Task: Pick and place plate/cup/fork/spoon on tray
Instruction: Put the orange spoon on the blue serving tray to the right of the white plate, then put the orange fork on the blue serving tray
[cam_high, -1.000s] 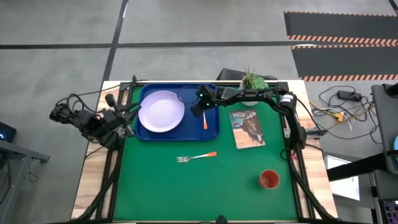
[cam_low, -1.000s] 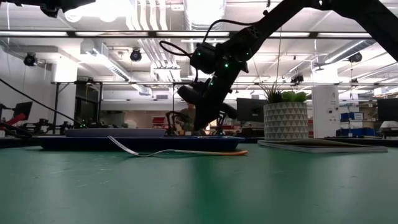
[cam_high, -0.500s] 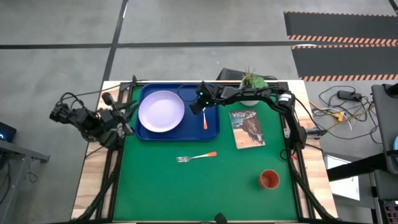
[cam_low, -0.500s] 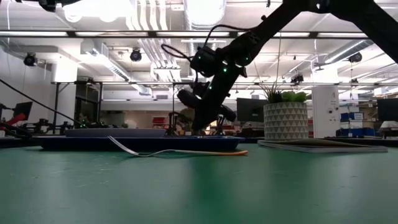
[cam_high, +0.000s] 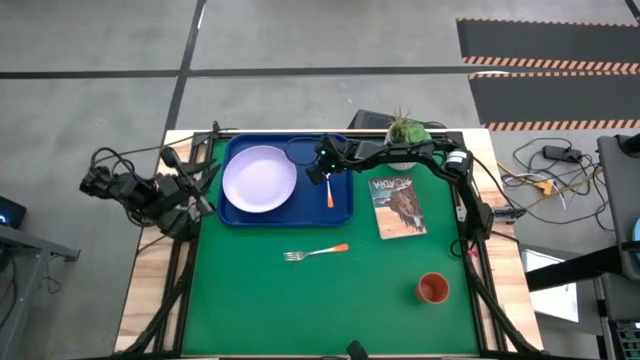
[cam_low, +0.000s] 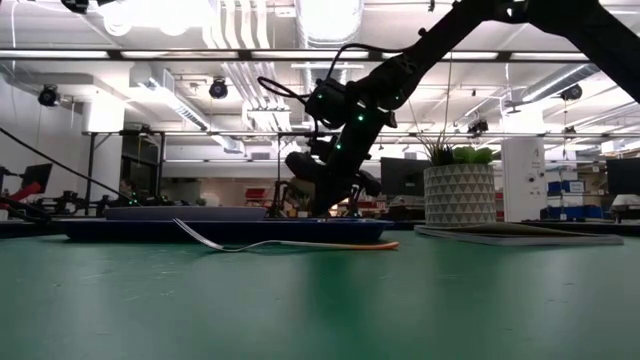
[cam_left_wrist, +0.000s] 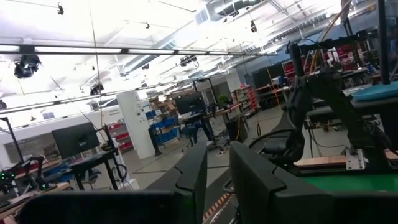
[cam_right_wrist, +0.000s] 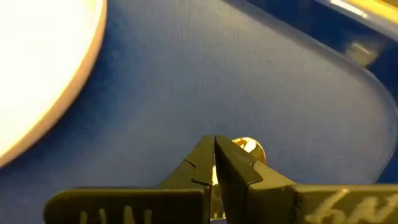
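The blue tray (cam_high: 340, 212) lies at the table's far left with the lavender plate (cam_high: 259, 180) on it. My right gripper (cam_high: 314, 176) is low over the tray just right of the plate, shut on the spoon, whose orange handle (cam_high: 329, 196) lies on the tray. The fork (cam_high: 315, 252) lies flat on the green mat at mid-table. The orange-red cup (cam_high: 432, 290) stands at the near right. My left gripper (cam_left_wrist: 217, 180) is folded back at the table's left edge, slightly open and empty. My right gripper pinches the spoon's metal end between its two fingertips (cam_right_wrist: 202, 163). A shiny rounded bit of that end (cam_right_wrist: 247, 147) sticks out past them. The fingers slant down from the table's right. The orange handle (cam_high: 329, 200) rests on the tray floor.
A printed booklet (cam_high: 398, 207) lies right of the tray. A white pot with a green plant (cam_high: 405, 135) stands at the far edge behind my right arm. The tray's raised far rim (cam_right_wrist: 348, 43) is close beyond the fingertips.
My right gripper has shifted slightly toward the plate and the far edge, staying shut. The spoon's orange handle has kept its place on the tray.
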